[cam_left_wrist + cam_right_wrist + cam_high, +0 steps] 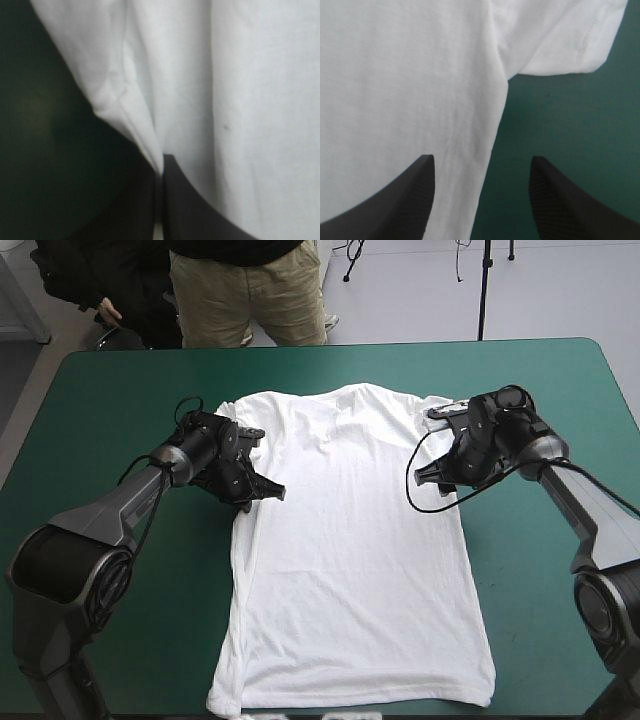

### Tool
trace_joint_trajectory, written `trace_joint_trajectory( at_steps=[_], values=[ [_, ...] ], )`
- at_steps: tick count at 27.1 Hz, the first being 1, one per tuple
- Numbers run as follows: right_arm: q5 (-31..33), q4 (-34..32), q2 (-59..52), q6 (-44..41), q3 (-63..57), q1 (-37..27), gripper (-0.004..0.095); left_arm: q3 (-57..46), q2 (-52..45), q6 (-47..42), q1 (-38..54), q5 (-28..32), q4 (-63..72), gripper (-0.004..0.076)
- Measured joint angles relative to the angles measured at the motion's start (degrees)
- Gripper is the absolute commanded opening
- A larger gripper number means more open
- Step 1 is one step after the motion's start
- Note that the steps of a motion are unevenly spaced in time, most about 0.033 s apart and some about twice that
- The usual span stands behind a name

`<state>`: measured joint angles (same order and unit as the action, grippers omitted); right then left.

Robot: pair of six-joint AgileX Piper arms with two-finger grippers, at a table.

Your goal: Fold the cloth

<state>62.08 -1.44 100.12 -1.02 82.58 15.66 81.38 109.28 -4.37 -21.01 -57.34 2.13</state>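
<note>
My white T-shirt lies spread flat in the middle of the frame on the teal-green cover, collar toward the top, hem near the bottom edge. My left gripper sits at the cloth's left edge, black fingers pressed together, apparently pinching a sliver of the fabric. My right gripper stands spread, straddling the right side edge just below the sleeve.
</note>
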Motion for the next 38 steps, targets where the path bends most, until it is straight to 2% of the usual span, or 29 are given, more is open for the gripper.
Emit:
trace_joint_trajectory(
  at_steps=[12, 15, 17, 21, 22, 26, 29, 32, 38],
  values=[
    [-1.78, 1.44, 7.39, -0.25, -0.34, 0.00, 0.0522, 0.01, 0.00, 0.40, 0.00, 0.00, 0.00, -0.0018],
    [-2.01, 2.71, 8.92, -0.21, -0.28, 0.00, 0.0484, 0.01, 0.00, 0.40, 0.00, 0.00, 0.00, -0.0018],
    [-1.96, 2.71, 9.30, -0.20, -0.09, 0.00, 0.0397, 0.01, 0.05, 0.42, 0.00, 0.13, 0.00, -0.0018],
    [-1.64, 2.13, 9.66, -0.09, 0.22, -0.11, 0.0019, 0.01, 0.05, 0.42, 0.00, 0.12, 0.00, -0.0018],
    [-1.64, 2.26, 9.71, -0.04, 0.29, -0.11, -0.0010, 0.01, 0.05, 0.42, 0.00, 0.12, 0.00, -0.0018],
    [-1.75, 3.41, 9.78, -0.16, 0.35, -0.11, -0.0017, 0.62, 0.26, 0.47, 0.00, -0.38, 0.00, -0.0018],
    [-1.89, 3.80, 9.32, -0.25, 0.35, -0.11, -0.0018, 2.57, 1.04, 1.55, 0.00, -2.89, -0.26, -0.0018],
    [-1.71, 3.69, 5.88, -0.25, 1.23, -0.06, -0.0018, 9.44, 1.92, 3.05, 0.00, -9.04, -1.09, -0.0018],
    [0.29, 1.44, -2.99, 1.02, 8.53, -0.06, -0.0017, 20.62, -2.24, 4.37, 0.06, -12.82, -1.09, -0.0018]
  ],
)
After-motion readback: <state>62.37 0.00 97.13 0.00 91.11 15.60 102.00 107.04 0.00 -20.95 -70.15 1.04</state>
